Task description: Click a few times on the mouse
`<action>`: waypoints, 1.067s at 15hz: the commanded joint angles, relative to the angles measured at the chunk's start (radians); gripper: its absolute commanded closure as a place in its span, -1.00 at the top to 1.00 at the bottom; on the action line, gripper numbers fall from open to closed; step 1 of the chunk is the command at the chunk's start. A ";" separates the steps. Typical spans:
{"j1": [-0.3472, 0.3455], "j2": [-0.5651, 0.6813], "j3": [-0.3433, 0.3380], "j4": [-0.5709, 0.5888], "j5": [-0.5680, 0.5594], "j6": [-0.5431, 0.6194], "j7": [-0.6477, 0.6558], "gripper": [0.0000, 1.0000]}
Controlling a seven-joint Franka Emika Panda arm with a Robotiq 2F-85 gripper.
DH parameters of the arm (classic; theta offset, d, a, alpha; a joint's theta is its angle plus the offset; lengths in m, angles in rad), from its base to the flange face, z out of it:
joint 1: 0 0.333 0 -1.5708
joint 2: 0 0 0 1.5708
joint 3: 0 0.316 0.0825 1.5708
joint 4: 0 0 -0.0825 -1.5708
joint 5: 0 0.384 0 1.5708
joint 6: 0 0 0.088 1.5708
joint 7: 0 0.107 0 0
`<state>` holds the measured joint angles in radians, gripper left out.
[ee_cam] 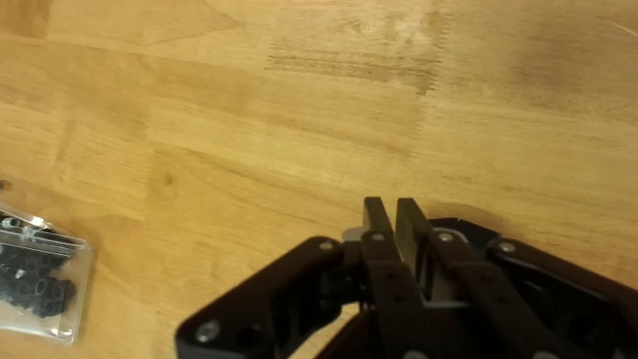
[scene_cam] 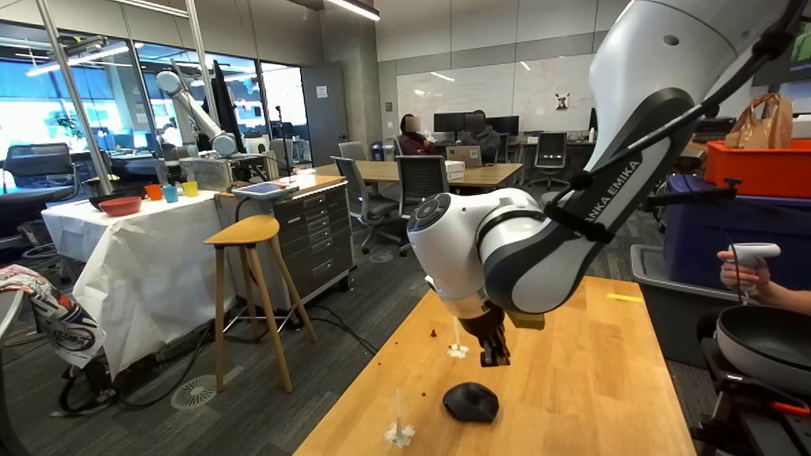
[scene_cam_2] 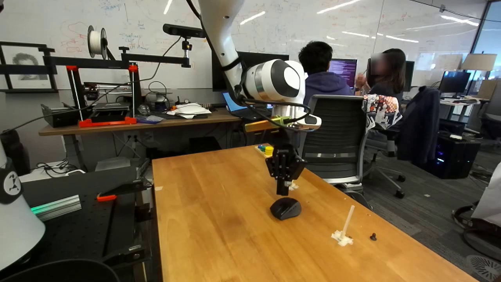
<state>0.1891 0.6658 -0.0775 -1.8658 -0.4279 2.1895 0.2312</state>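
The black, rounded mouse point(scene_cam: 471, 403) lies on the wooden table in both exterior views point(scene_cam_2: 285, 208). In the wrist view, only a dark edge of the mouse point(ee_cam: 473, 233) shows behind the right finger; the rest is hidden. My gripper point(scene_cam: 495, 360) points down just above the mouse, near one end of it, and appears apart from it in both exterior views point(scene_cam_2: 282, 191). In the wrist view, the two fingertips point(ee_cam: 390, 212) stand close together with a narrow empty gap between them. The gripper holds nothing.
Two thin upright sticks on taped bases point(scene_cam: 398, 432) stand on the table point(scene_cam: 538, 418), one near the mouse and one behind the gripper point(scene_cam: 457, 350). A clear box with black pieces point(ee_cam: 83, 289) lies at the wrist view's left. A small dark piece point(scene_cam_2: 373, 237) lies near the edge.
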 commanded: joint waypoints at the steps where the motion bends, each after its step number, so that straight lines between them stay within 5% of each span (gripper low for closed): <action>1: 0.032 -0.008 -0.009 -0.021 -0.028 0.048 0.050 -0.77; 3: 0.043 0.002 -0.016 -0.023 -0.045 0.098 0.062 -1.00; 16: 0.046 0.094 -0.066 -0.009 -0.033 0.340 0.065 -0.97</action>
<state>0.2207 0.7415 -0.1248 -1.8790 -0.4615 2.4893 0.2915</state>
